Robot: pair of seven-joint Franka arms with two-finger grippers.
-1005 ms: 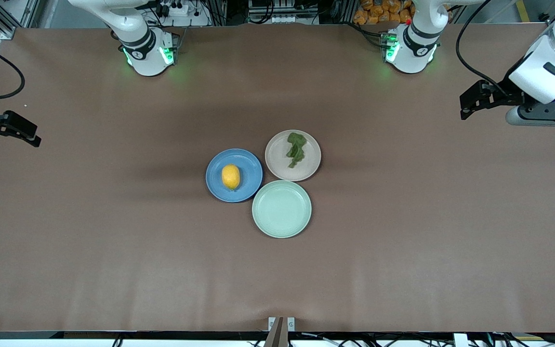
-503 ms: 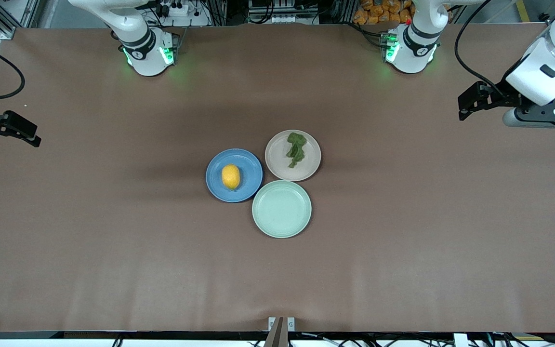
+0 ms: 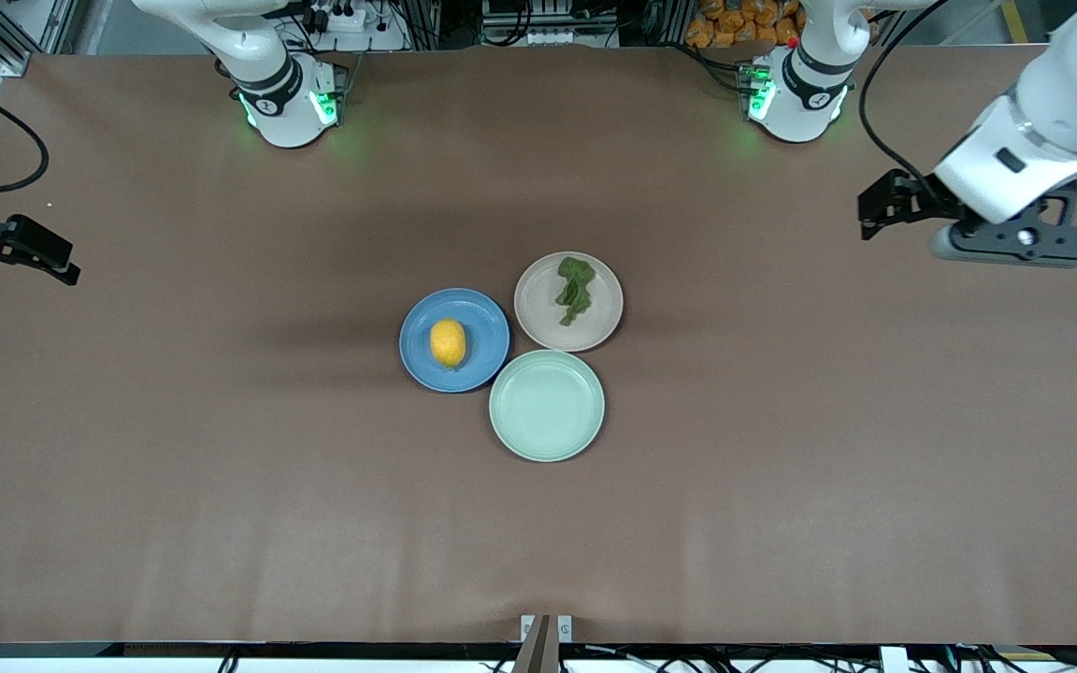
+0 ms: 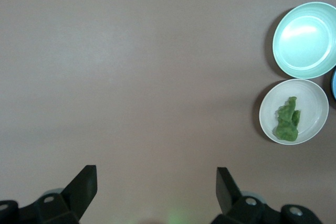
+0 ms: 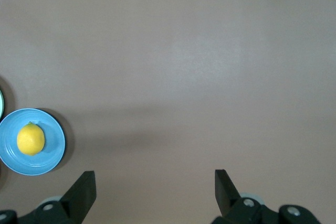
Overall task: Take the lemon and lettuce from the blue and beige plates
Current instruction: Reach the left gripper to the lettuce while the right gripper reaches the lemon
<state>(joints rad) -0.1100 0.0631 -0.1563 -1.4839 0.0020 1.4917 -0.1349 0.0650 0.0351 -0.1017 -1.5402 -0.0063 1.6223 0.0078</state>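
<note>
The lemon (image 3: pixel 448 343) lies on the blue plate (image 3: pixel 492 322) at the table's middle. The lettuce (image 3: pixel 574 290) lies on the beige plate (image 3: pixel 538 322), which touches the blue plate and sits toward the left arm's end of it. My left gripper (image 3: pixel 903 206) hangs open and empty over bare table toward the left arm's end, well away from the plates. Its wrist view shows the open gripper (image 4: pixel 156 182), the lettuce (image 4: pixel 288 119) and the beige plate (image 4: pixel 315 103). My right gripper (image 3: pixel 31 269) waits open and empty at the right arm's end. Its wrist view shows the gripper (image 5: pixel 155 182), the lemon (image 5: pixel 31 139) and the blue plate (image 5: pixel 52 156).
An empty mint-green plate (image 3: pixel 546 405) sits nearer the front camera, touching both other plates; it also shows in the left wrist view (image 4: pixel 307 40). Brown table surface surrounds the three plates. The arm bases stand along the table's back edge.
My left arm has moved over the table toward the plates, with its gripper still open. The right arm, the plates, the lemon and the lettuce have not moved.
</note>
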